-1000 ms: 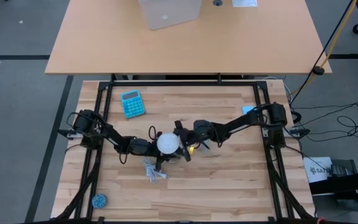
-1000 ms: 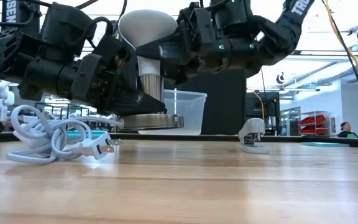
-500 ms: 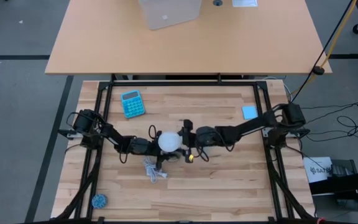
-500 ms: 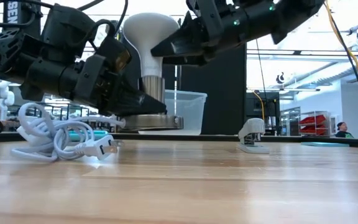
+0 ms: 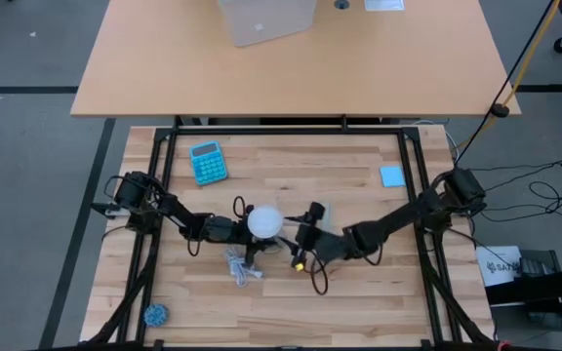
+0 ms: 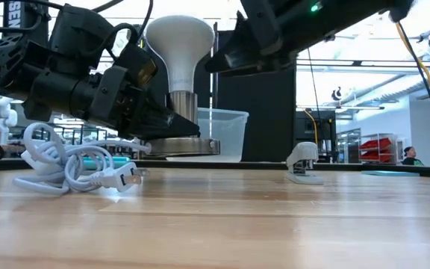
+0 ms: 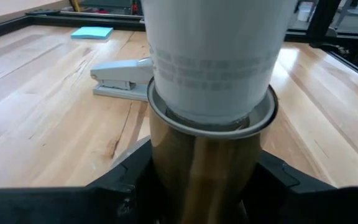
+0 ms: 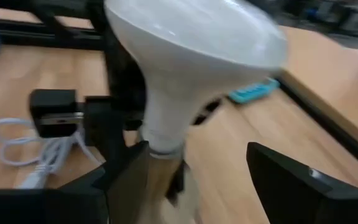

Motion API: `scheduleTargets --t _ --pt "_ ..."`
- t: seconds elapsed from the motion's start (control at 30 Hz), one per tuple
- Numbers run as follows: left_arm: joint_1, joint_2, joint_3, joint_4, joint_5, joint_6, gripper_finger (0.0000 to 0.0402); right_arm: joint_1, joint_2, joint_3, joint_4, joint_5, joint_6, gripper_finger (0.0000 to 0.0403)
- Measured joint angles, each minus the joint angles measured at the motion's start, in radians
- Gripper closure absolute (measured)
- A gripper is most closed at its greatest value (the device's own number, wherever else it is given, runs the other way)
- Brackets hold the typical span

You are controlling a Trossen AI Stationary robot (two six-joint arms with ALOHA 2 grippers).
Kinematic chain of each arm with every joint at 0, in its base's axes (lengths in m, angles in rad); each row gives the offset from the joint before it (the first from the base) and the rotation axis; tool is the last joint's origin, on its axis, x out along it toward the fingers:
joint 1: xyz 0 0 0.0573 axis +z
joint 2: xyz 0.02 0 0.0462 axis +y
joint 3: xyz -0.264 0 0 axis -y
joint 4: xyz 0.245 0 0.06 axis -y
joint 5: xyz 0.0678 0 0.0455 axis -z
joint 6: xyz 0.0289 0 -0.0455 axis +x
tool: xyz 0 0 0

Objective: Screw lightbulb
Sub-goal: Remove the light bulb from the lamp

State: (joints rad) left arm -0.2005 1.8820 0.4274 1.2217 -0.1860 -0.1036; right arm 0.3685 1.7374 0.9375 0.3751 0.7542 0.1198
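Note:
The white lightbulb (image 6: pixel 178 45) stands upright with its narrow end in a metallic socket (image 6: pixel 184 112), which has a round base (image 6: pixel 192 146) held above the table. From above, the lightbulb (image 5: pixel 264 221) shows near the table's middle. My left gripper (image 5: pixel 244 232) is shut on the socket from the table's left. My right gripper (image 5: pixel 296 237) hangs open just right of the bulb and touches nothing. In the right wrist view the bulb (image 8: pixel 191 56) shows beyond the gripper (image 8: pixel 197 186), whose fingers stand wide apart. My left gripper pinches the socket's upright metal barrel (image 7: pixel 204 162) between its two fingers (image 7: pixel 129 180), just under the bulb's neck (image 7: pixel 213 56). The fingers reach in nearly level from the table's left. The socket stays upright with its base clear of the table.
The socket's white cord and plug (image 6: pixel 73 168) lie coiled on the near side of the left gripper. A grey stapler (image 6: pixel 303 164) sits to the right of the bulb, a blue calculator (image 5: pixel 208 162) at the far left, a blue note (image 5: pixel 391 175) at the far right.
My right gripper, which stood around the bulb's neck a second ago, has drawn back from it toward the table's right and near edge, risen a little and swung about. The bulb has stayed upright in the socket.

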Motion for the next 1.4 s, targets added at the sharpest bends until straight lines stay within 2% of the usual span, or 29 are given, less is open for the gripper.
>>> scheduleTargets --t 0.1,0.2,0.3,0.4,0.57,0.67,0.83,0.97,1.23,1.4 --pt "0.000 0.000 0.000 0.000 -0.013 -0.001 0.0226 0.052 0.001 0.000 -0.030 0.125 0.087 0.0142" --pt "0.000 0.000 0.000 0.000 -0.038 -0.002 0.0226 0.090 0.003 0.000 -0.021 0.197 0.164 0.0142" --pt "0.000 0.000 0.000 0.002 -0.060 -0.003 0.0226 0.112 0.035 0.000 0.049 0.259 0.212 0.0142" --pt "0.000 0.000 0.000 0.002 -0.087 -0.018 0.0226 0.118 0.102 0.000 0.204 0.296 0.187 0.0142" --pt "0.000 0.000 0.000 0.002 -0.111 -0.022 0.0226 0.111 0.228 0.002 0.500 0.319 0.080 0.0142" --pt "0.000 0.000 0.000 0.002 -0.118 -0.023 0.0226 0.094 0.284 0.032 0.599 0.328 0.014 0.0142" --pt "0.000 0.000 0.000 0.001 -0.139 -0.025 0.0226 0.058 0.368 0.128 0.594 0.331 -0.034 0.0142" --pt "0.000 0.000 0.000 -0.001 -0.141 -0.026 0.0226 0.040 0.421 0.193 0.592 0.400 -0.038 0.0142" --pt "0.000 0.000 0.000 -0.001 -0.145 -0.026 0.0226 -0.016 0.442 0.232 0.592 0.392 -0.061 0.0142" --pt "0.000 0.000 0.000 -0.002 -0.145 -0.026 0.0226 -0.049 0.443 0.232 0.592 0.271 -0.076 0.0157"
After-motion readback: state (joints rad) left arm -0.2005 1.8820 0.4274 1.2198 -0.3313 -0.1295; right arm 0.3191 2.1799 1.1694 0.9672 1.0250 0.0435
